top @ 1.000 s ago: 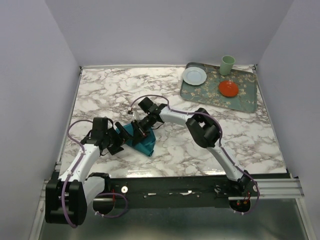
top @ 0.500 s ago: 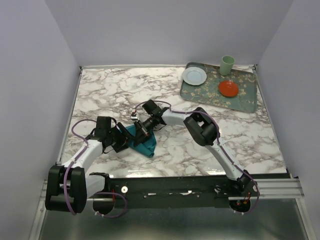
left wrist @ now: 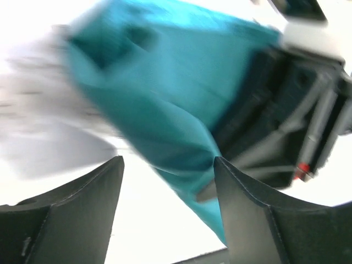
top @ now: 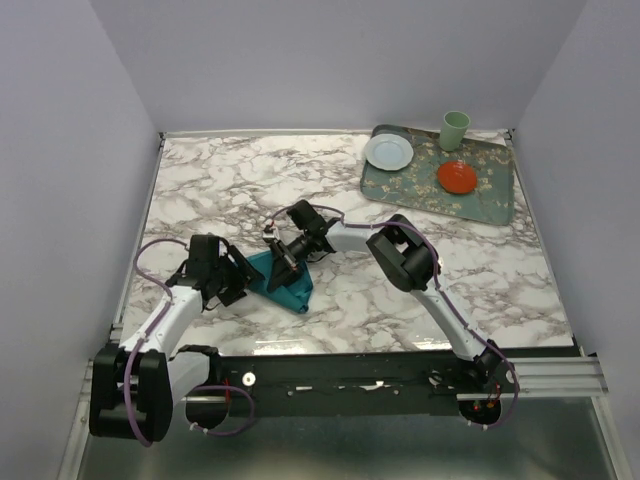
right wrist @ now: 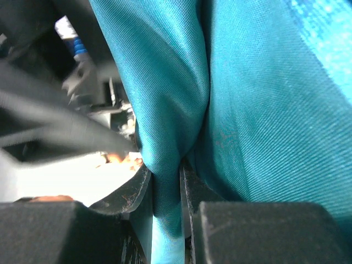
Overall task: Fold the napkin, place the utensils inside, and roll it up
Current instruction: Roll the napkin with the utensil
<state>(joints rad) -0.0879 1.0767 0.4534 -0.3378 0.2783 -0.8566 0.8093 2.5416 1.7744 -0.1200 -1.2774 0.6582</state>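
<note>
Clamping a bunched fold of the napkin [right wrist: 247, 110] in the right gripper [right wrist: 165, 184], squeezed thin between both fingers [right wrist: 129, 192], with loose teal cloth billowing up and away past the tips. Seen from above as a crumpled wedge lying flat on the marble table [top: 220, 180], directly under and just ahead of that gripper. Left gripper [left wrist: 168, 165] spread wide, gripping nothing. Low against the table, pointed at the near-left side of the napkin, facing the right gripper across the cloth. A drooping fold of napkin between the spread fingers [left wrist: 82, 214], very close to the one on the right of the wrist view; touching or not, cannot tell, view blurred. Black body of the right gripper just beyond that fold. Well off to the far right of both grippers: patterned tray [top: 420, 185] carrying a white plate [top: 388, 151], a red dish [top: 457, 177] and a green cup [top: 455, 130].
</note>
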